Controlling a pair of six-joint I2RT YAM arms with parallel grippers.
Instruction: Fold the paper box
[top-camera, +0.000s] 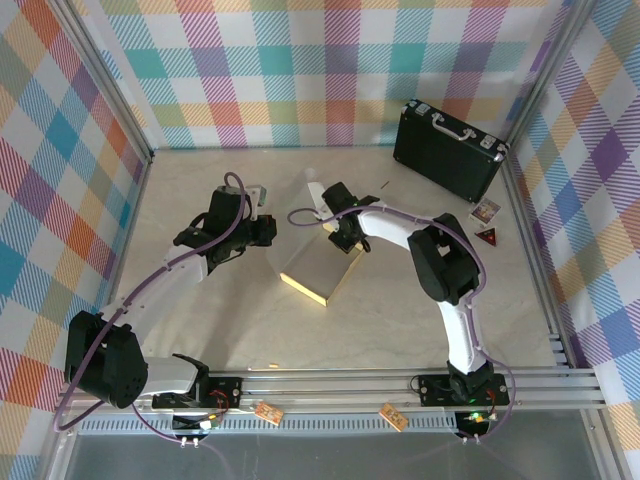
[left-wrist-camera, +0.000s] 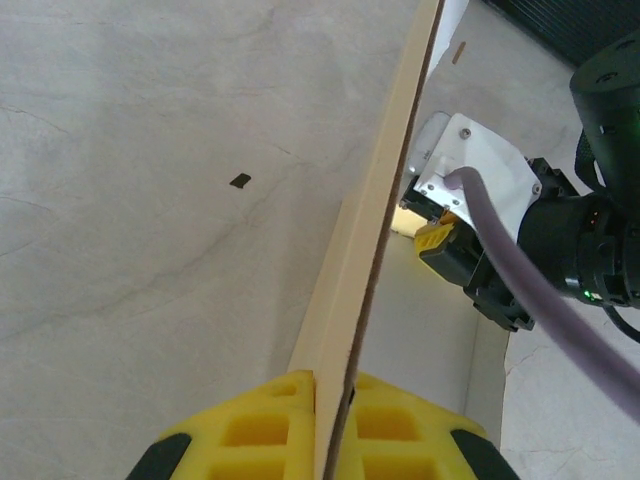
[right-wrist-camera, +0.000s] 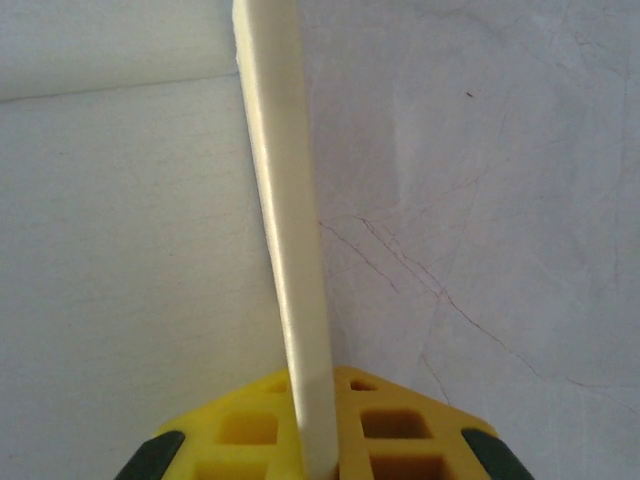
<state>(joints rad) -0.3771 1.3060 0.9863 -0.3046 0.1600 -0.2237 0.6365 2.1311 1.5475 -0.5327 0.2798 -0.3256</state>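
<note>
On the marbled table, roughly midway between the two arms, sits the paper box — partly raised, a pale panel lying flat with walls lifted beside it. I have the left gripper clamped on the box's left-hand wall; the left wrist view shows that wall running edge-on straight out from between the yellow pads. The right gripper is likewise closed on thin card at the far right side of the box, and its wrist camera shows a white strip pinched between its own pads.

My worry is that both arms hold one flimsy sheet at the same time. If they pull apart or twist out of step, I'd expect the cardboard to tear at a slot or to crease where no fold line runs. Both bites look shallow, close to the card's edge, so a sideways tug could slide a wall out of the pads and let it spring flat.

Nothing presses the base down either — lifting on one side may drag the whole box across the smooth table instead of bending it. I can't tell from here where the tabs and slots sit, so a blind push could jam a tab against the wall.
</note>
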